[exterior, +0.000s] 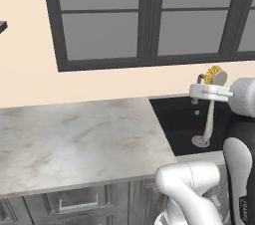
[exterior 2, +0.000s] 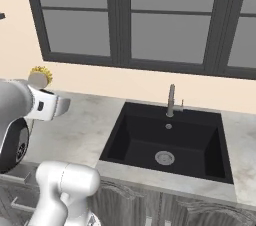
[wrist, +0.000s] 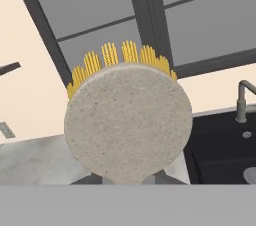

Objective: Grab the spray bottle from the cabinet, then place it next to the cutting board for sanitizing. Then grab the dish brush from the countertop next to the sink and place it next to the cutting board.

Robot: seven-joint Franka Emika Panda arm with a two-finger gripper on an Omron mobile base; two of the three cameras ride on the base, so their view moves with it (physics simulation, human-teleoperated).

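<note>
Left base view: gripper point(exterior: 211, 85) clenched on dish brush point(exterior: 215, 75), held raised above countertop beside sink.
Right base view: brush head up in the air over countertop, left of sink, faucet point(exterior 2: 171, 101) behind basin.
Hand view: round head with yellow bristles close ahead.

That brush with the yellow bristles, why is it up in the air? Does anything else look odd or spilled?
The dish brush is off the countertop because the gripper is shut on it, head up, beside the sink. Nothing looks spilled or damaged.
</note>
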